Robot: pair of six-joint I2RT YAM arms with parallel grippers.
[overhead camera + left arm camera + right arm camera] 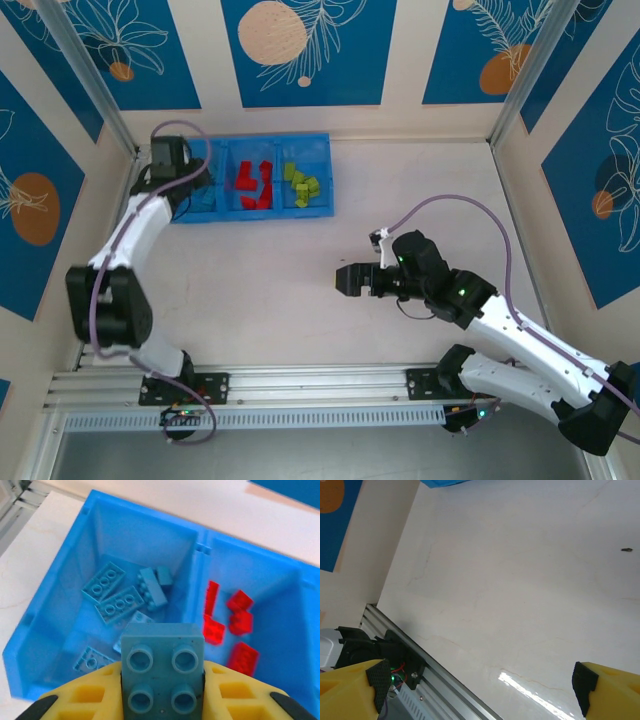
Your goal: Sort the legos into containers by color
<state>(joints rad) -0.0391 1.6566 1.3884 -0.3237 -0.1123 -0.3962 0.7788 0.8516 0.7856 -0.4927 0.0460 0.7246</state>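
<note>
Currently my left pincer (162, 700) pinches a light blue brick (162, 660), held above the left compartment (145, 535) of the tray (270, 139), where other light blue bricks (120, 602) lie. Red bricks (255, 187) sit in the middle compartment, lime green ones (303, 183) in the right. My right pincer (345, 279) hangs spread wide over the surface (300, 310), well apart from the tray.

free: table (260, 300) mid – open | obstacle: tray (326, 175) walls – far-left

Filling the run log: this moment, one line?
left gripper: shut on light blue brick | above left compartment | right gripper: open, empty
</note>
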